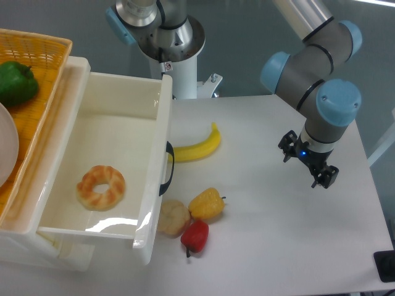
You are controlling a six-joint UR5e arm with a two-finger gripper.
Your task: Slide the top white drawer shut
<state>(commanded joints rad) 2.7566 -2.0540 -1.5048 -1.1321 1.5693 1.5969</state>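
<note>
The top white drawer (pixel 162 117) stands pulled out to the right at the left of the view, its black curved handle (pixel 168 168) on the front panel. A glazed doughnut (pixel 100 187) lies inside it. My gripper (pixel 307 164) hangs over the table's right side, far to the right of the handle, touching nothing. Its two black fingers (pixel 325 177) are spread apart with nothing between them.
A banana (pixel 199 147), a yellow pepper (pixel 207 204), a red pepper (pixel 195 237) and a bread roll (pixel 172 217) lie on the table just right of the drawer front. An orange wicker basket (pixel 43 52) with a green pepper (pixel 16 82) sits on the cabinet.
</note>
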